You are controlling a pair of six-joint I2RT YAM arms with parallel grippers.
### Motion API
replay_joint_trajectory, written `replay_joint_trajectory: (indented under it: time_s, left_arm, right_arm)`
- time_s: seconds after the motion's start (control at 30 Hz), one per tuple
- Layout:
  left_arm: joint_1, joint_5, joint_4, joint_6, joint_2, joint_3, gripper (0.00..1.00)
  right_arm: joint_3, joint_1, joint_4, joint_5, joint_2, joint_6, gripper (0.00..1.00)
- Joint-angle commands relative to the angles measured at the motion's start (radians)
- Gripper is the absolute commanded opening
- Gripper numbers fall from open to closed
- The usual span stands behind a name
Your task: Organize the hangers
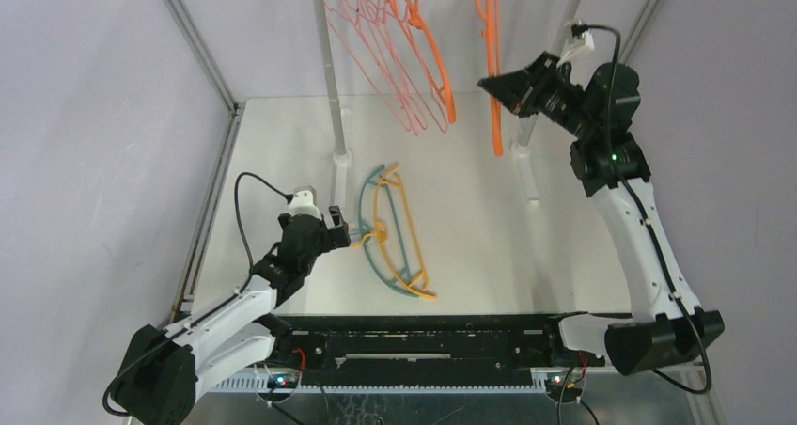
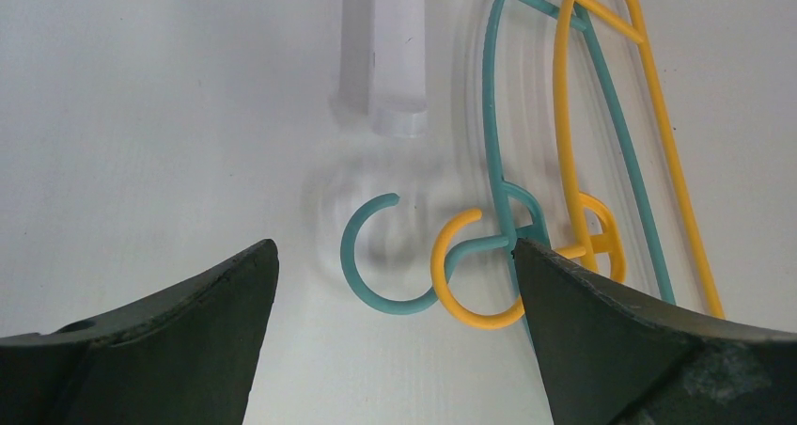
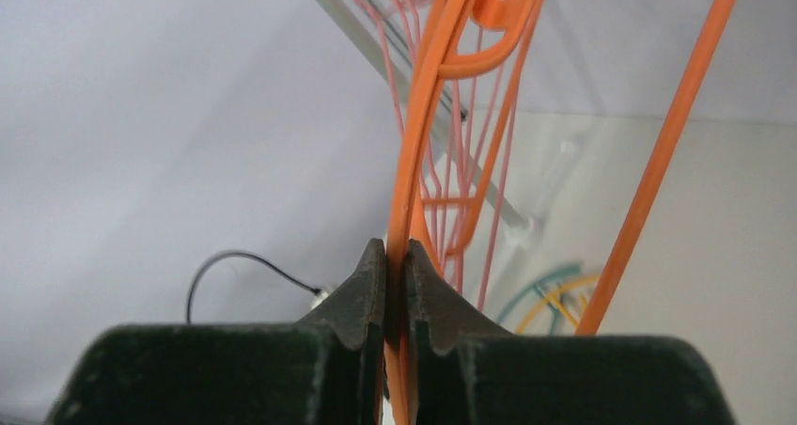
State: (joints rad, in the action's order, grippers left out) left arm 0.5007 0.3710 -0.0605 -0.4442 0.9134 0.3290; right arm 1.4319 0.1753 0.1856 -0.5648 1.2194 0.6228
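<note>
A teal hanger [image 1: 374, 220] and a yellow-orange hanger [image 1: 404, 242] lie overlapped on the table, hooks toward my left gripper [image 1: 340, 228]. In the left wrist view the left gripper [image 2: 393, 248] is open and empty. The teal hook [image 2: 374, 291] and yellow-orange hook [image 2: 470, 314] lie between and just beyond its fingers [image 2: 188, 336]. My right gripper [image 1: 492, 85] is raised at the rack and shut on an orange hanger [image 1: 494, 115] that hangs from the bar. In the right wrist view its jaws [image 3: 396, 260] pinch the orange rim [image 3: 423, 143]. Pink wire hangers [image 1: 381, 54] and another orange hanger [image 1: 434, 63] hang to the left.
The rack's white poles [image 1: 331, 77] stand at the back of the table, with one foot [image 2: 390, 68] just beyond the hooks in the left wrist view. Metal frame posts [image 1: 202, 44] and grey walls close in the sides. A black rail [image 1: 423, 336] runs along the near edge.
</note>
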Motion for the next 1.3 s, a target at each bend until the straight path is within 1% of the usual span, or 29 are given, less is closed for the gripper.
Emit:
replay_joint_trajectory:
  time_s: [0.0,0.17,0.33,0.47,0.63,0.77,0.87,1.03,1.13,1.27]
  left_arm:
    - [-0.004,0.017,-0.021,0.012,-0.012,0.034,1.00]
    - [-0.004,0.018,-0.022,0.013,0.002,0.038,0.99]
    - [-0.004,0.019,-0.022,0.016,0.007,0.040,1.00]
    - [-0.004,0.012,-0.024,0.016,0.013,0.042,0.99]
    - [-0.004,0.006,-0.025,0.016,0.021,0.046,0.99]
    - [-0.004,0.009,-0.024,0.018,0.022,0.046,1.00]
    - [-0.004,0.010,-0.024,0.019,0.023,0.048,1.00]
    - [-0.004,0.006,-0.023,0.019,0.024,0.050,1.00]
    - [-0.004,0.009,-0.019,0.022,0.017,0.049,0.99]
    - [-0.004,0.015,-0.014,0.023,0.007,0.048,0.99]
  right_arm:
    - [0.128,-0.035,-0.162,-0.087,0.113,0.106,0.00]
    - [0.223,-0.041,-0.210,-0.096,0.250,0.170,0.00]
    - [0.235,-0.043,-0.332,-0.110,0.325,0.266,0.00]
    - [0.237,-0.041,-0.399,-0.107,0.365,0.322,0.00]
    - [0.249,-0.026,-0.431,-0.117,0.402,0.337,0.00]
    - [0.204,-0.015,-0.465,-0.114,0.377,0.340,0.00]
    - [0.213,-0.014,-0.437,-0.086,0.370,0.327,0.00]
    - [0.325,-0.003,-0.360,-0.076,0.438,0.371,0.00]
    - [0.384,0.021,-0.298,-0.038,0.474,0.383,0.00]
    - [0.420,0.064,-0.269,-0.001,0.507,0.411,0.00]
